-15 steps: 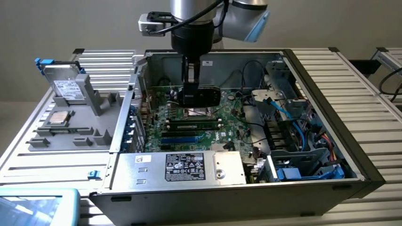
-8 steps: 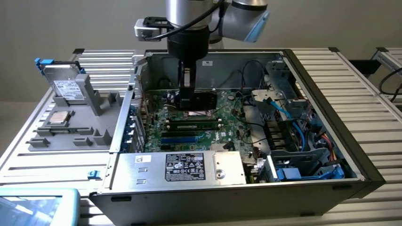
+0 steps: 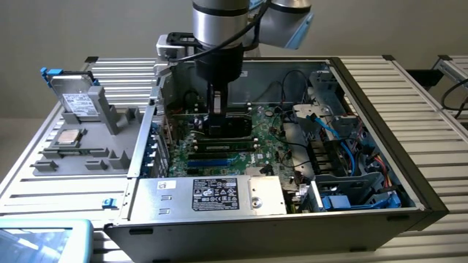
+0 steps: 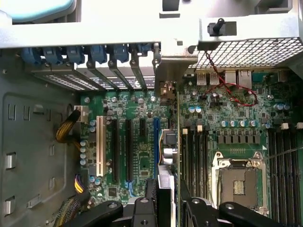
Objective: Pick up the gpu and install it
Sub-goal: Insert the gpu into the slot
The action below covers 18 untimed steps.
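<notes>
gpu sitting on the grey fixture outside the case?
No, the gripper holds the gpu edge-on over the motherboard.

we see the arm (image 3: 218, 33) reaching down into the open computer case (image 3: 428, 192). its gripper (image 3: 218, 116) hangs low over the green motherboard (image 3: 219, 158), with the gpu (image 3: 235, 127), a dark slab, at its tip. a silver power supply (image 3: 219, 194) with a black label fills the near corner of the case. on the exterior view's left, a grey holder (image 3: 109, 118) on the slatted table (image 3: 58, 192) carries a white-labelled drive (image 3: 79, 103) and a small square chip (image 3: 69, 137).
</notes>
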Each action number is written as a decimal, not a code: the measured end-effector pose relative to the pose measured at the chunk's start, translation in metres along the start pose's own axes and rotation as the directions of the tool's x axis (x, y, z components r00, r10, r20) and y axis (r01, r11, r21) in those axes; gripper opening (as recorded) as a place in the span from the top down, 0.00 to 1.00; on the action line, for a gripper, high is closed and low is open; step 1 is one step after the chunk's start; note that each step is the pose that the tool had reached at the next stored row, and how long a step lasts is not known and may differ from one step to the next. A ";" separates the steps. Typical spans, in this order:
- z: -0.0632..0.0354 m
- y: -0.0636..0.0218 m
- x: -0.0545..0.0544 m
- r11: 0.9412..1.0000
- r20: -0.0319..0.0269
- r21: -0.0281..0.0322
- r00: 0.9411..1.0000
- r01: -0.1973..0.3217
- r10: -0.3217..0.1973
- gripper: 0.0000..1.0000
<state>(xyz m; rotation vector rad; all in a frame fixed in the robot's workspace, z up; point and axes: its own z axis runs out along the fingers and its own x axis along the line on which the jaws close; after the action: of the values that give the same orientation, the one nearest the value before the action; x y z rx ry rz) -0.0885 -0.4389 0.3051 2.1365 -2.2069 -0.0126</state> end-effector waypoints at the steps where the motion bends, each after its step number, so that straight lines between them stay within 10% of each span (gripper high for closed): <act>1: 0.0019 -0.0002 0.002 1.000 0.000 0.000 1.000 0.000 0.000 0.71; 18: 0.0321 -0.0005 0.018 1.000 0.005 -0.012 1.000 0.001 -0.001 0.71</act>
<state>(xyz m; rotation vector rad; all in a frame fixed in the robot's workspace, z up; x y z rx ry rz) -0.0903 -0.4579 0.2738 2.1334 -2.2026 -0.0308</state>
